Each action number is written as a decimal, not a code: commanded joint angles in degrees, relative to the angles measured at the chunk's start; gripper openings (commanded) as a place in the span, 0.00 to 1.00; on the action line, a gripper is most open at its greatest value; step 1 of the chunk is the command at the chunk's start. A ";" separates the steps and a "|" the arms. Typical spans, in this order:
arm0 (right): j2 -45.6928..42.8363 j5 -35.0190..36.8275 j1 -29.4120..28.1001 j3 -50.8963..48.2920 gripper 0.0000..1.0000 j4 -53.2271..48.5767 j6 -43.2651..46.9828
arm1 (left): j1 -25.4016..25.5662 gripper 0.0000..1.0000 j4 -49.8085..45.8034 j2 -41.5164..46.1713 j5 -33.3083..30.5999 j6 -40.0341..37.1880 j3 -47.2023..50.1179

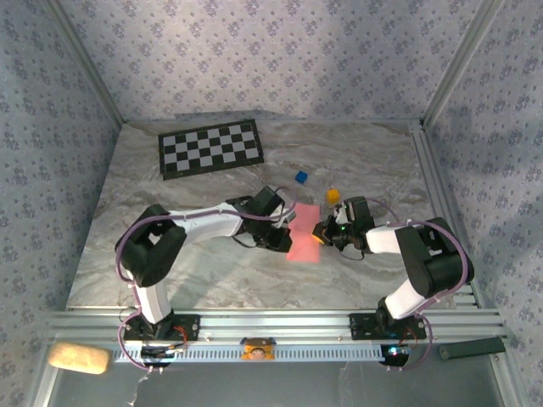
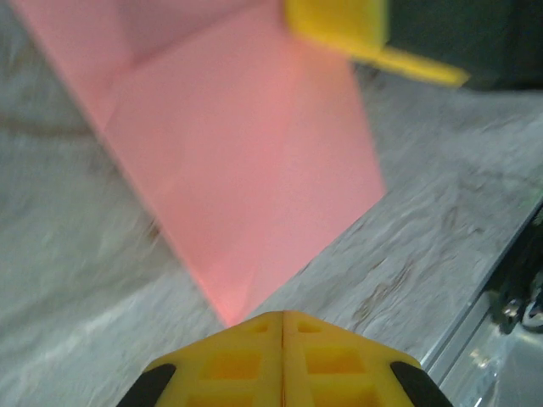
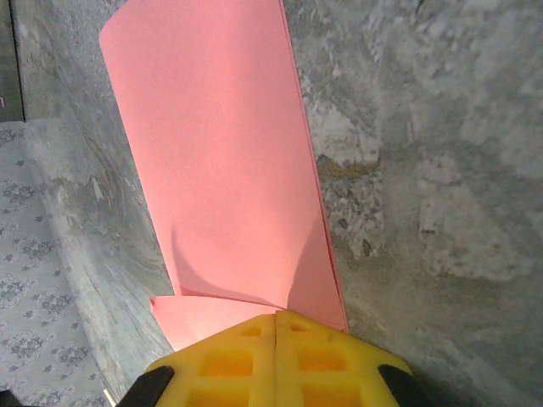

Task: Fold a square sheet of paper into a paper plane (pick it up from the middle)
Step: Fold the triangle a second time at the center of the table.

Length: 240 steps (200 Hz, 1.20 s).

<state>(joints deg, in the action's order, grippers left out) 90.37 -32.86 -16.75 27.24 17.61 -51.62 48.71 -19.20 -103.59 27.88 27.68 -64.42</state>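
The paper sits mid-worktop, right between the two arms, and it's a long pink strip, not a flat square. Its long axis runs near to far with a slight lean. In the right wrist view, two layers show along the edge of the paper, so I'd say the half-fold is already in. In the left wrist view a crease crosses the paper, and a shadow beneath suggests it's riding a little off the marble.

The left claw is over the left long edge. Up close, the left claw has its yellow tips pressed together, and a corner of the paper runs right under them. It doesn't look nipped, though the very tip of that corner is hidden. The right claw takes the opposite edge, and its wrist view shows the right claw squeezed tight on the paper with both layers feeding in. Its yellow finger also peeks in across the sheet.

So each arm is equally close, one per long side, facing across the short width. Whatever corner fold comes next, I'd guess one claw anchors while the other carries paper towards the centre line.

Further out on the worktop are a blue block and a yellow block just beyond, and a checkerboard mat at the far left.
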 commanded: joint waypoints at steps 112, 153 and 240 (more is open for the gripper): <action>-4.54 0.19 -3.63 2.81 0.04 -6.39 2.41 | -0.60 0.00 0.06 -10.58 -2.49 3.27 -0.71; -0.41 4.13 -5.39 1.55 0.03 -6.91 2.14 | -0.62 0.00 -0.11 -10.49 -2.48 3.06 -1.05; 0.42 5.29 5.82 3.53 0.04 -5.81 -1.23 | -0.63 0.00 2.07 -8.95 -2.30 5.40 2.66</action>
<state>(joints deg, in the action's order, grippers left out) 90.45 -30.81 -13.43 29.74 13.93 -51.62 47.99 -11.53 -112.16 27.64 31.42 -65.41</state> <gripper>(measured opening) 0.051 0.041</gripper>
